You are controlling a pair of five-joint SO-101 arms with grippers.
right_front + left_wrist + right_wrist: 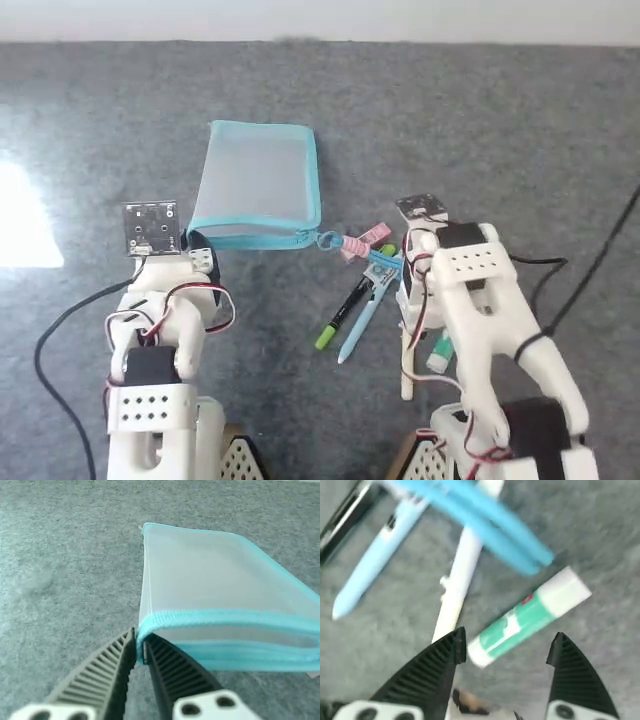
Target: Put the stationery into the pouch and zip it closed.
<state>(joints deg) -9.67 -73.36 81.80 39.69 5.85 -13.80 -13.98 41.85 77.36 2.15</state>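
A translucent pouch [258, 183] with teal trim lies at the table's middle, its zipper edge held up toward the arms. My left gripper [139, 642] is shut on the pouch's [210, 585] near left corner, also seen from above [197, 243]. To the pouch's right lie a black pen with a green tip [343, 309], a light blue pen [362, 318], a pink clip [366, 239] and a blue strap [385, 262]. My right gripper [510, 636] hangs open just above a green and white glue stick [527, 617], beside a white pen [460, 580].
Grey carpet-like cloth [500, 130] covers the table. The right arm [480, 300] hides part of the glue stick [440, 352] and the white pen [408, 362] from above. Cables run off at both sides.
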